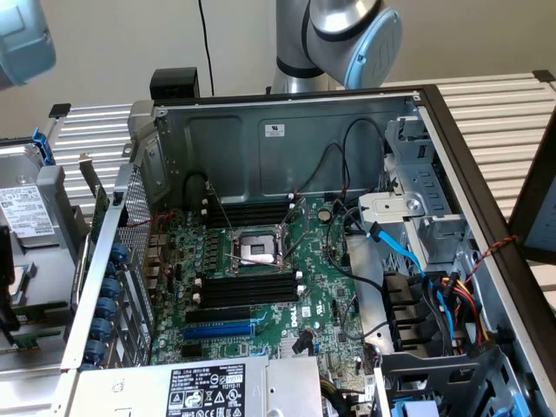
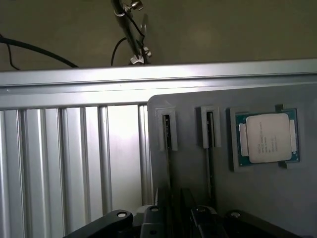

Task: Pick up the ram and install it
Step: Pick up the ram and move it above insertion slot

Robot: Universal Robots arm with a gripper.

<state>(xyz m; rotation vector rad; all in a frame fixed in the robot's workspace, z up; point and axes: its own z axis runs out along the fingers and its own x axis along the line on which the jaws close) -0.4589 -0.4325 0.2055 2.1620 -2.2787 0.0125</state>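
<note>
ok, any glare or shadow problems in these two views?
Wrist view: hard glare on the slatted metal table, slats partly washed out; the grey tray is evenly lit, the processor lid has a mild sheen, the ram sticks read as dark edges in their holders. Exterior view: soft, even light inside the case, one bright reflection on the CPU socket, memory slots stay dark.

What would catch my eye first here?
In the exterior view, an open computer case shows its green motherboard, with a metal processor socket in the middle and coloured cables bunched toward that view's right. In the wrist view, a silver-topped processor chip sits in a grey tray on a ribbed metal table.
</note>
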